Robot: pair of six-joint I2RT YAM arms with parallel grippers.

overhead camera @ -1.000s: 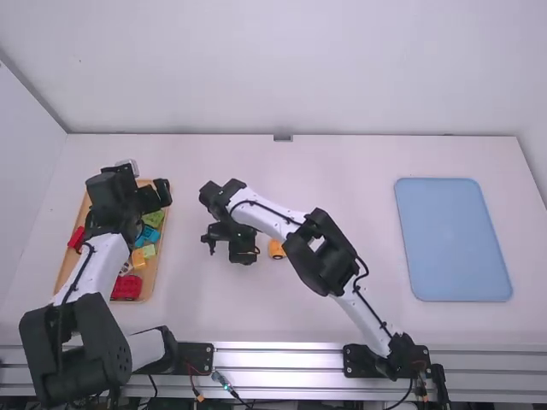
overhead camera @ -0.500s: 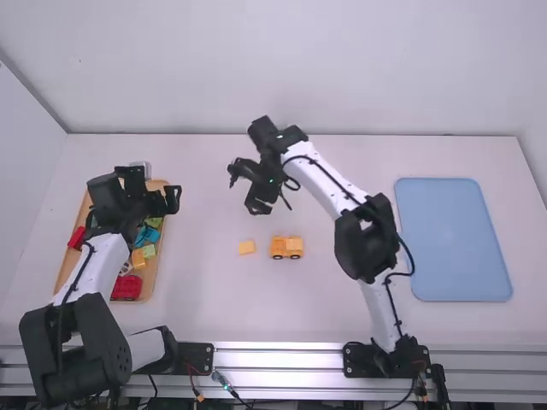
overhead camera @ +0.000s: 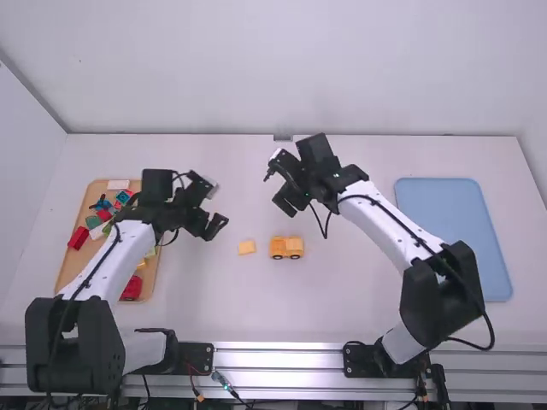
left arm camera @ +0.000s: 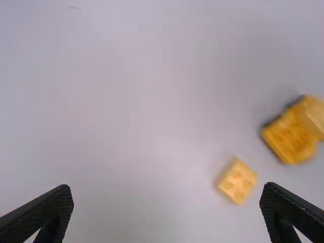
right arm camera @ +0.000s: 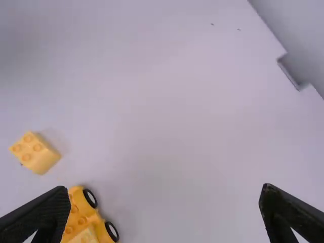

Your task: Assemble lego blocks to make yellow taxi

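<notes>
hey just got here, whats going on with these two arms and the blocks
Two robot arms are at work on a yellow toy taxi. Neither is holding anything: the left gripper and right gripper both hover over the table with their fingers apart. Below them stands a yellow wheeled vehicle with a block on top, and a loose yellow block lies beside it, not attached. More coloured blocks sit in the wooden tray at the left.

Studded yellow block [right arm camera: 36, 153] — near a wheeled yellow car [right arm camera: 81, 216]
</notes>
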